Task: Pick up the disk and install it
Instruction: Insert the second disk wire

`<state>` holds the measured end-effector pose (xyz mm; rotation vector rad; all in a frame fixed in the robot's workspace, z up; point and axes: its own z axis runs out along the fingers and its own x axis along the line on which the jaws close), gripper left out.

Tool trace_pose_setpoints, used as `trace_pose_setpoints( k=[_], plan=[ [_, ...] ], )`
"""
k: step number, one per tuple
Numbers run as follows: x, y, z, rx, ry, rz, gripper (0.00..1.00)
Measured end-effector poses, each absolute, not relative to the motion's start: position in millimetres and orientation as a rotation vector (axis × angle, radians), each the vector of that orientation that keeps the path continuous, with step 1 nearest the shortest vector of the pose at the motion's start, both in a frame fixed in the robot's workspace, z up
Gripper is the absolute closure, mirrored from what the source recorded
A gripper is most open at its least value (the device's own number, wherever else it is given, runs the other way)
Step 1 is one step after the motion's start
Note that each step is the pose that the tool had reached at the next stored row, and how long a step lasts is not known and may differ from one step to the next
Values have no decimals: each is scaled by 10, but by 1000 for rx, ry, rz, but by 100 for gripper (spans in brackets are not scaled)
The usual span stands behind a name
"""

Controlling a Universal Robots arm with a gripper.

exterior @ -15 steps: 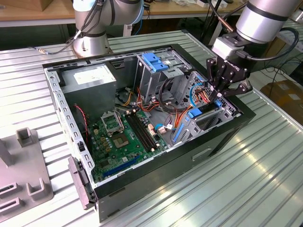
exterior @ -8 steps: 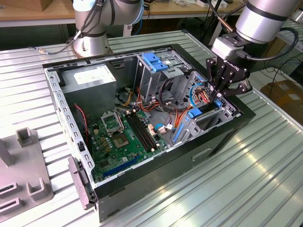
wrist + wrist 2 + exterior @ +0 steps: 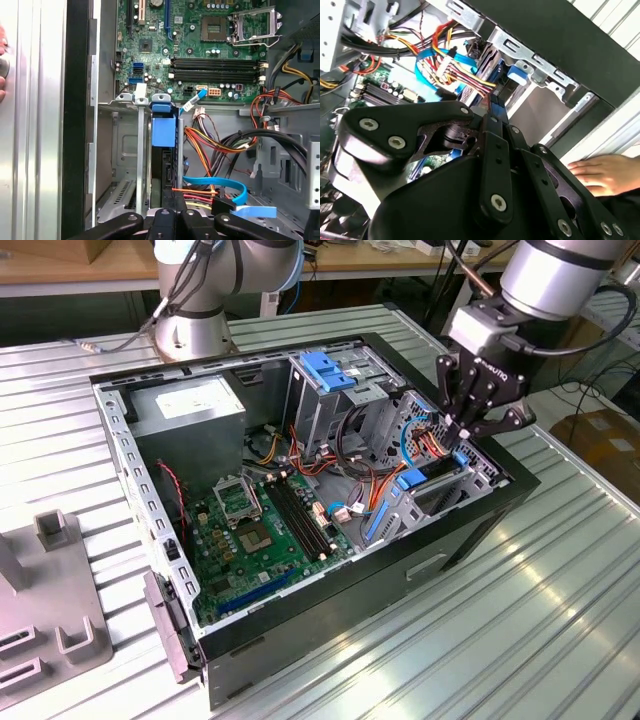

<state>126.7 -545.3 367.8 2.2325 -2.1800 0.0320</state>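
Observation:
The disk (image 3: 164, 132) stands on edge in a narrow slot of the metal bay at the corner of the open computer case (image 3: 480, 530). Its bright blue carrier end faces the motherboard. In the exterior view the disk's blue tab (image 3: 412, 478) shows low in the bay on the right. My gripper (image 3: 462, 430) hangs right above that bay with its fingers drawn together. In both wrist views the gripper (image 3: 490, 107) (image 3: 175, 216) is at the disk's near end, beside red, yellow and blue cables. Whether the tips touch the disk is hidden.
The green motherboard (image 3: 260, 530) covers part of the case floor. A tall drive cage with a blue latch (image 3: 325, 370) stands behind it. A person's hand (image 3: 600, 172) rests on the ribbed table by the case wall. A second arm's base (image 3: 195, 310) and a grey fixture (image 3: 50, 600) are at the exterior view's left.

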Motion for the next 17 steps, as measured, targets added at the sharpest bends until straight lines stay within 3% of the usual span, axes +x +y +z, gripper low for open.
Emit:
trace_pose_setpoints(
  k=[6, 13, 17],
  plan=[
    [1268, -5318, 3883, 2231, -2178, 28, 90],
    [1267, -5100, 3893, 2228, -2156, 5, 90],
    [1269, -5068, 3892, 2215, -2142, 32, 90]
  ],
)
